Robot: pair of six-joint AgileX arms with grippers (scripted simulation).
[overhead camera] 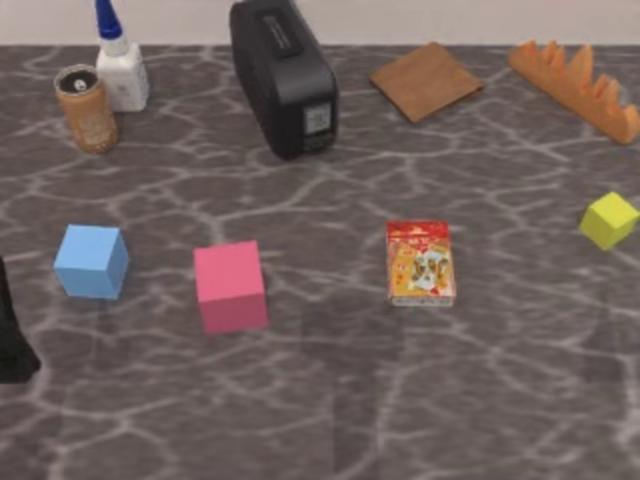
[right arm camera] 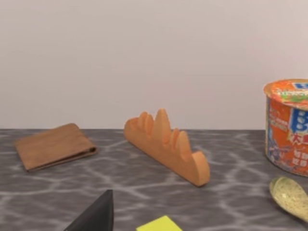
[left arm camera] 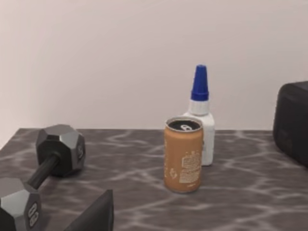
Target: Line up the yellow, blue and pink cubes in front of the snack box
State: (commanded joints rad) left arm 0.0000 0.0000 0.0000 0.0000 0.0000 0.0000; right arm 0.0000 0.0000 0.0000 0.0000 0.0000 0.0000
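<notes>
1. You had the left gripper [overhead camera: 14, 345] parked at the near left edge of the dark marbled table [overhead camera: 330, 410]; only a black part of it showed, so you could not tell how its fingers stood.
2. You could not see the right gripper from above; only a dark wedge at the edge of its wrist view showed, and its fingers could not be judged.
3. You had the large matte pink cube [overhead camera: 230, 286] left of the table's middle, with the light-blue matte cube [overhead camera: 91, 261] beside it nearer the left edge, the two apart.
4. You had the small flat snack box [overhead camera: 421, 263], red on top with an orange-yellow cartoon front, lying right of the middle, well apart from the pink cube.
5. You had the small lime-yellow cube [overhead camera: 609, 220] close to the right edge, apart from the box.
6. Along the far edge you had a tan drink can [overhead camera: 86, 108] touching or just beside a white glue bottle with a blue cap [overhead camera: 120, 62] at the left corner, then a black boxy device [overhead camera: 283, 75], a flat brown square wallet [overhead camera: 427, 80], and an orange ridged block [overhead camera: 574, 87] toward the right corner.
</notes>
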